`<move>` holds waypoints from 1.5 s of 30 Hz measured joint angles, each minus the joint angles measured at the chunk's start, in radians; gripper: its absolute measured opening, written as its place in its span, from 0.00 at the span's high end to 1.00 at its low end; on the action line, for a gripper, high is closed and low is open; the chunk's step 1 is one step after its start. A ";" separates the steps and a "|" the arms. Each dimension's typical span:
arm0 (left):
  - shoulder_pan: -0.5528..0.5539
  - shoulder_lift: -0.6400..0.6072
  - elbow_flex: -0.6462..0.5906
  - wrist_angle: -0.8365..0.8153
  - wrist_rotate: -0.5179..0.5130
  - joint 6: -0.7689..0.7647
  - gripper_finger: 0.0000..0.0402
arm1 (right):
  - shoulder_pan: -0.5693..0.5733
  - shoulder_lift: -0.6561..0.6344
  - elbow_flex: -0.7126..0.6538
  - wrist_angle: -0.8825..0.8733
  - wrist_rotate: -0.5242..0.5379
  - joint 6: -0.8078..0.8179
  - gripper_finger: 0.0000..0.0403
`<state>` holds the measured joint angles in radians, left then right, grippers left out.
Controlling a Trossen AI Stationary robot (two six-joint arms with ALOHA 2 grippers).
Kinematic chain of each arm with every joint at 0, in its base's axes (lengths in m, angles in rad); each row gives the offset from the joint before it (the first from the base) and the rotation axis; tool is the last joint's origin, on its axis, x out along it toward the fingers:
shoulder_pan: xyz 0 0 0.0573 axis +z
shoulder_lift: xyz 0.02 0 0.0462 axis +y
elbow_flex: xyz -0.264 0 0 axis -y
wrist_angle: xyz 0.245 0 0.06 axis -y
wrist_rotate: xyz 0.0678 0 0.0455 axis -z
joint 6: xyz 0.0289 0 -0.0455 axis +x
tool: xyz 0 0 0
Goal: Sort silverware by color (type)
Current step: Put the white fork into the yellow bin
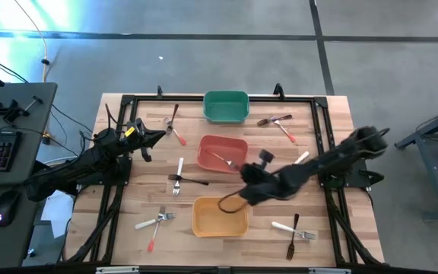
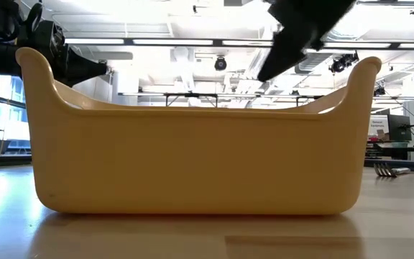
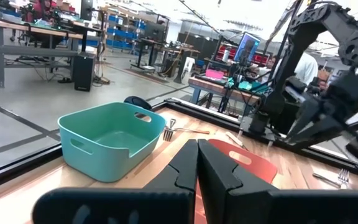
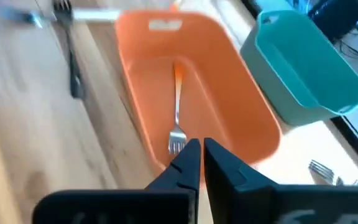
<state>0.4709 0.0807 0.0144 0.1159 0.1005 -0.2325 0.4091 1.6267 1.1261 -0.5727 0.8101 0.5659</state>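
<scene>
High view: right pincer [image 1: 243,195] at red bin rim.

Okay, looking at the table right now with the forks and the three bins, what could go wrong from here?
1. The right claw hangs shut between the red bin and the yellow bin; a low swing might clip a rim and shift a bin.
2. Several utensils lie crossed, like the dark fork over the white-handled one, so one pinch could lift both colors.
3. The red bin's orange-handled fork lies alone; mis-sorting remains possible.
</scene>
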 joint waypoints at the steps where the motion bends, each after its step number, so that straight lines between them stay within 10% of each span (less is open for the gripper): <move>1: 0.000 0.000 0.000 0.001 0.000 0.000 1.00 | 0.026 -0.031 -0.036 0.033 0.007 0.017 1.00; 17: 0.000 0.000 0.000 0.000 0.000 0.000 1.00 | 0.319 -0.203 -0.199 -0.057 -0.231 0.517 0.97; 32: 0.000 0.000 0.000 0.001 0.000 0.000 1.00 | 0.357 -0.183 -0.198 -0.124 -0.589 0.784 0.56; 45: 0.000 0.000 0.000 0.001 0.000 0.000 1.00 | 0.497 -0.010 -0.198 -0.058 -0.631 0.940 0.60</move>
<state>0.4709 0.0803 0.0147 0.1166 0.1009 -0.2325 0.9057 1.6170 0.9283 -0.6308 0.1793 1.5064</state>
